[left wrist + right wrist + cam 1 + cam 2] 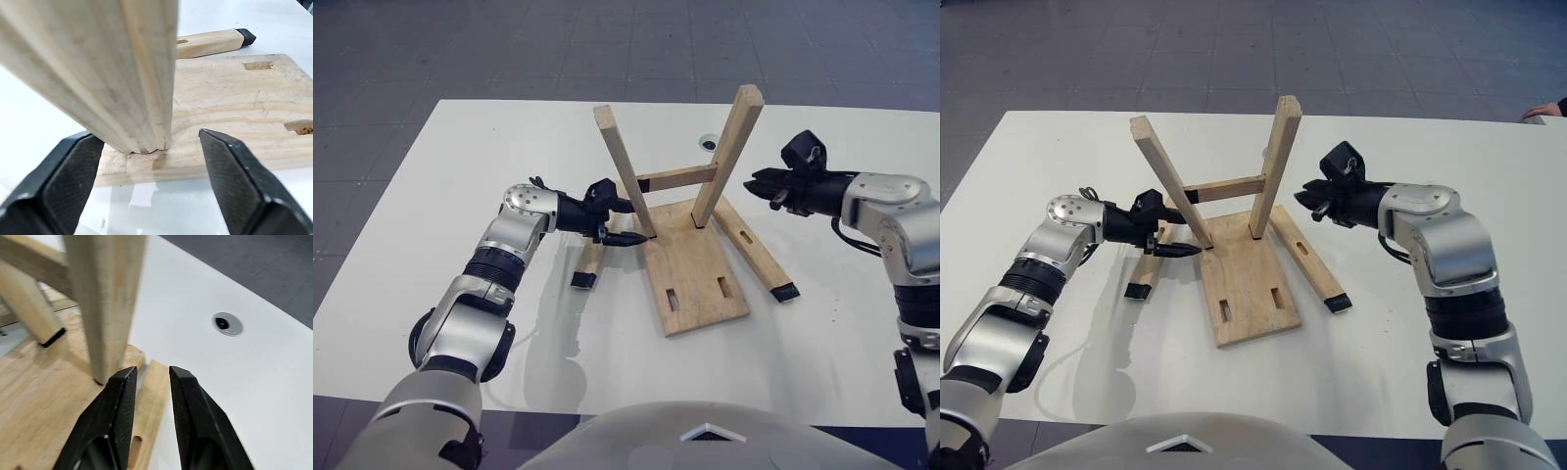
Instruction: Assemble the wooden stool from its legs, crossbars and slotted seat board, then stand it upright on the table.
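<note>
The slotted seat board [690, 269] lies flat on the white table. Two legs stand in its far slots, the left one [622, 166] leaning left and the right one [729, 152] leaning right, and a crossbar [677, 178] joins them. One loose leg [759, 250] with a black tip lies along the board's right side. Another loose leg [589, 262] lies at its left. My left gripper [634, 223] is open, its fingers [73, 176] straddling the foot of the left upright leg [112, 63]. My right gripper [752, 183] hovers just right of the right upright leg [105, 293], narrowly open and holding nothing.
A round cable grommet [709, 141] sits in the table [460, 176] behind the stool parts. Bare tabletop stretches to the left and along the front edge. Dark tiled floor lies beyond the far edge.
</note>
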Controlling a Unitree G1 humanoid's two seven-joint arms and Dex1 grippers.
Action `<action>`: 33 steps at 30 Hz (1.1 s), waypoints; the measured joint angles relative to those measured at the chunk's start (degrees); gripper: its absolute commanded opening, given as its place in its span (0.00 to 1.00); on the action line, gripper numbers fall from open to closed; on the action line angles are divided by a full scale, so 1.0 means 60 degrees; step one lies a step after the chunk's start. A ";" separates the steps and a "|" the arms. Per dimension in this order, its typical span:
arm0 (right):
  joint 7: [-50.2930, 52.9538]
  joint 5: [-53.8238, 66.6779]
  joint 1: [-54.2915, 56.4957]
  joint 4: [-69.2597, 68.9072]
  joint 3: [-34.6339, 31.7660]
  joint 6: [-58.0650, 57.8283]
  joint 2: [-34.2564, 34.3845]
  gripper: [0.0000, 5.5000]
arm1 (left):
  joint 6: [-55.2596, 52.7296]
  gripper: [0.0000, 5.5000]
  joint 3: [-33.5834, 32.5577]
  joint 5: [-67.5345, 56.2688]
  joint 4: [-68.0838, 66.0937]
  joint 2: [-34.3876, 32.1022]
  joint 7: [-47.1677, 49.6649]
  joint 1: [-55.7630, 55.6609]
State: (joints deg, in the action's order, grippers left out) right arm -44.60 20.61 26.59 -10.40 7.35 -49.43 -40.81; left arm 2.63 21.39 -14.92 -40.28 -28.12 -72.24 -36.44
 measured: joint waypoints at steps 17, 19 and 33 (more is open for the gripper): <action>-0.2574 -0.0279 -0.0335 -0.0053 0.2279 0.2390 0.0725 0.74 | -0.0191 1.00 -0.2167 0.0742 -0.0060 -0.1348 -0.0319 -0.0824; -0.2581 -0.0650 -0.0444 0.0581 0.2587 0.2972 0.0925 0.74 | -0.0672 1.00 -0.2623 0.0585 0.0354 -0.1456 -0.0076 -0.1012; -0.2764 -0.1417 -0.1716 0.1844 0.3369 0.5250 0.1129 0.75 | -0.9048 0.94 -0.5509 -0.2364 0.5985 -0.0067 0.5936 -0.2999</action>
State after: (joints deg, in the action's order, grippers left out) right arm -61.18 12.11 16.30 0.67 27.56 -17.94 -34.04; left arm -51.66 -11.66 -29.10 -4.37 -28.52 -36.63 -54.44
